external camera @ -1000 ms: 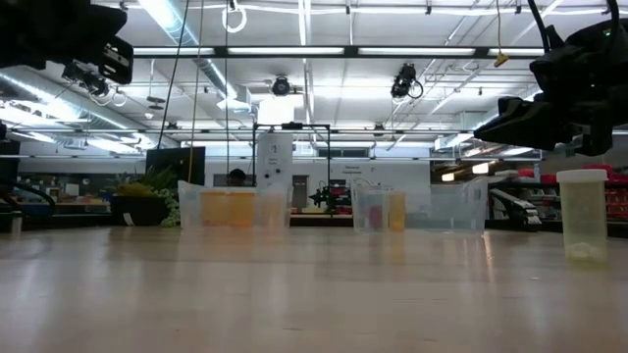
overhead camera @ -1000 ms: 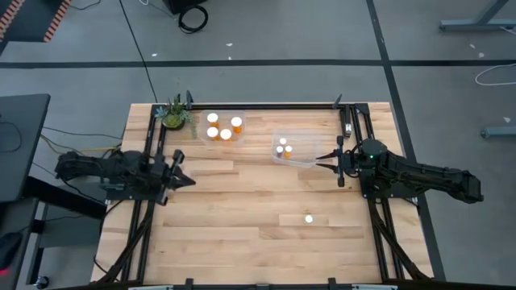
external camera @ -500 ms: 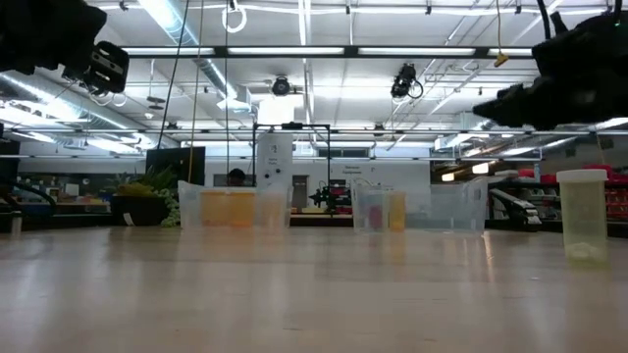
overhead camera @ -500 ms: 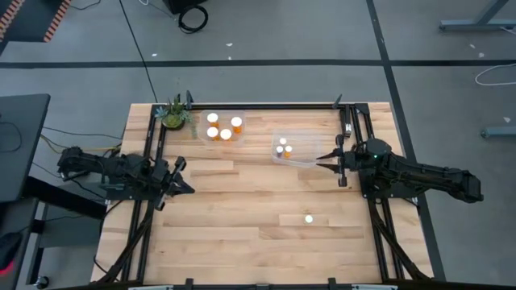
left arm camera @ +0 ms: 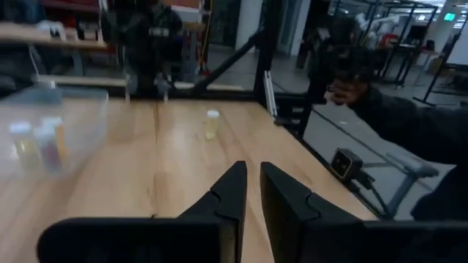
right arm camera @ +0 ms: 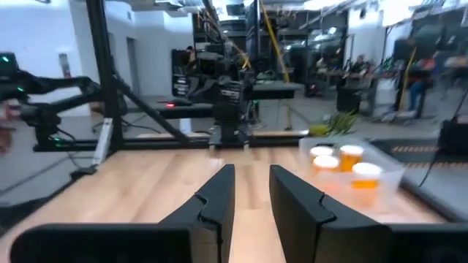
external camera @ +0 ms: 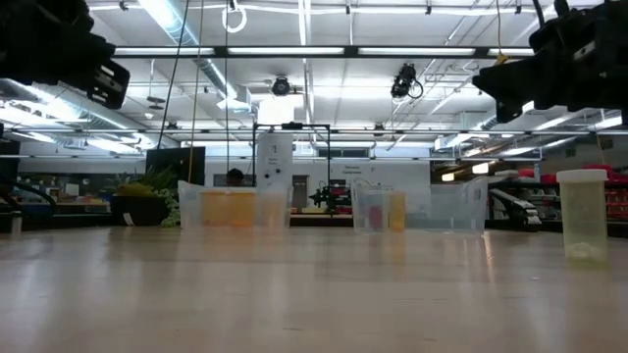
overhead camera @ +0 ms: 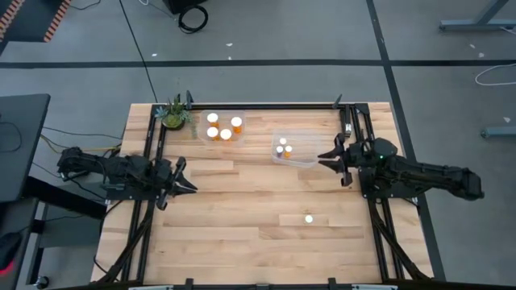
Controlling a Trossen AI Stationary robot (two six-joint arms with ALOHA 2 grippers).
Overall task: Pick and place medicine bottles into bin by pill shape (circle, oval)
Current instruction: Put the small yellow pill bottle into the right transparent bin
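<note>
Medicine bottles sit in three places on the wooden table (overhead camera: 242,234). Nearest the front edge, one lone bottle (overhead camera: 309,218) with a white cap stands upright on open boards right of centre, well apart from both arms and with bare wood all round it; in the low view it shows as a pale translucent cylinder (external camera: 583,215) at the right.

Farther back, the left gripper (overhead camera: 188,185) hovers above the table's left side, its jaws nearly closed with only a thin gap and nothing between them. The right gripper (overhead camera: 323,160) hangs over the right side, just beside the near right corner of a clear bin (overhead camera: 306,160); its jaws stand slightly apart and empty. A wide stretch of clear wood lies between the two grippers.

The clear bin holds small white-capped bottles (overhead camera: 284,147). Behind it and to the left, a second clear bin (overhead camera: 199,127) near the far edge holds four orange bottles (overhead camera: 223,129). A small potted plant (overhead camera: 173,115) stands at the far left corner.
</note>
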